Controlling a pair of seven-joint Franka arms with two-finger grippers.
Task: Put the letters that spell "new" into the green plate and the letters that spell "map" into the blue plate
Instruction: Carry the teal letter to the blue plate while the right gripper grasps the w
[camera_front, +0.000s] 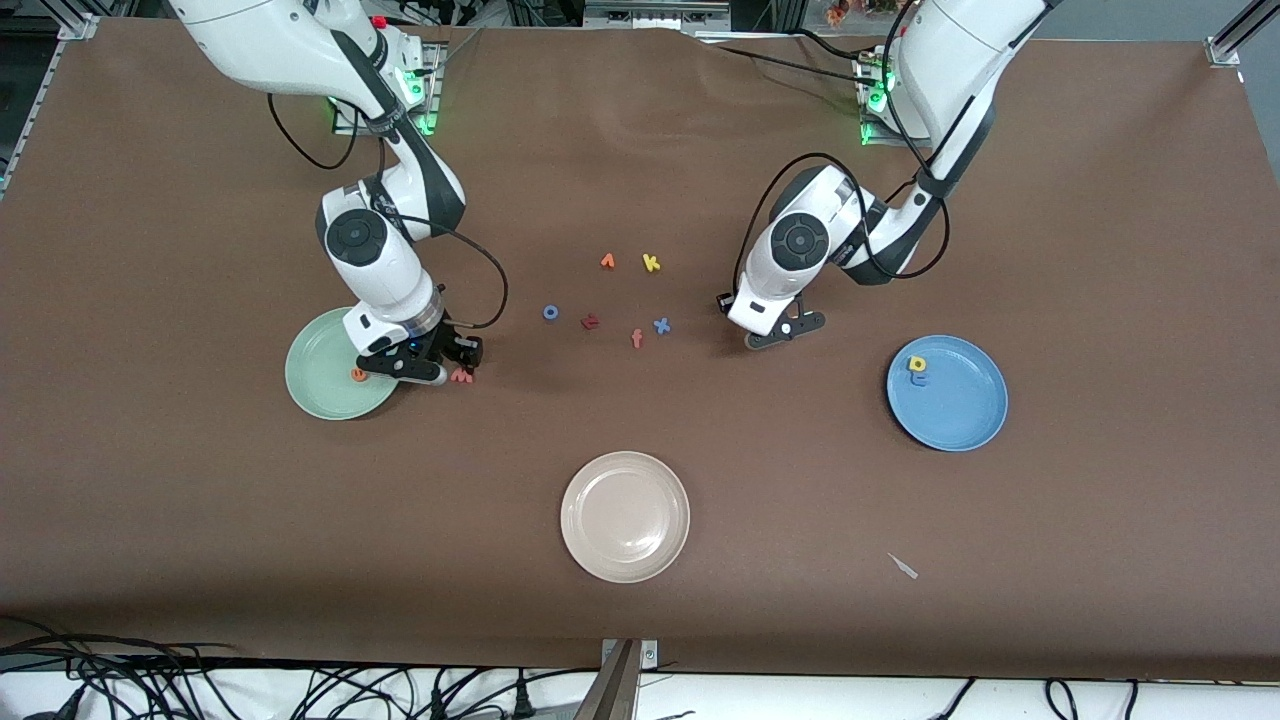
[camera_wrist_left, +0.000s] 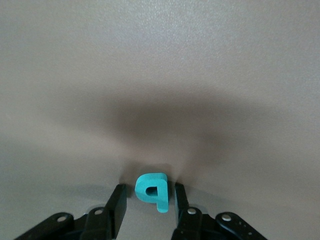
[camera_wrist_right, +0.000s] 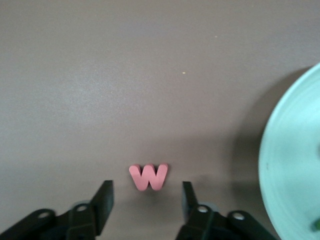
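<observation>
The pale green plate (camera_front: 320, 385) holds an orange e (camera_front: 358, 374). Just off its rim, on the table, lies the pinkish-red w (camera_front: 461, 376) (camera_wrist_right: 148, 176). My right gripper (camera_front: 445, 362) (camera_wrist_right: 146, 197) hangs low over it, open, with the w just ahead of its fingertips and untouched. My left gripper (camera_front: 775, 338) (camera_wrist_left: 150, 200) is down at the table, between the loose letters and the blue plate. Its fingers (camera_wrist_left: 118, 202) stand on either side of a teal bowl-and-stem letter (camera_wrist_left: 154, 190), with a narrow gap on each side. The blue plate (camera_front: 960, 410) holds a yellow a (camera_front: 917, 364) and a blue m (camera_front: 919, 380).
Mid-table lie an orange letter (camera_front: 607, 261), a yellow k (camera_front: 651, 262), a blue o (camera_front: 551, 312), a dark red letter (camera_front: 590, 321), a salmon f (camera_front: 637, 339) and a blue x (camera_front: 661, 325). A beige plate (camera_front: 625, 516) sits nearer the camera, with a grey scrap (camera_front: 903, 566) toward the left arm's end.
</observation>
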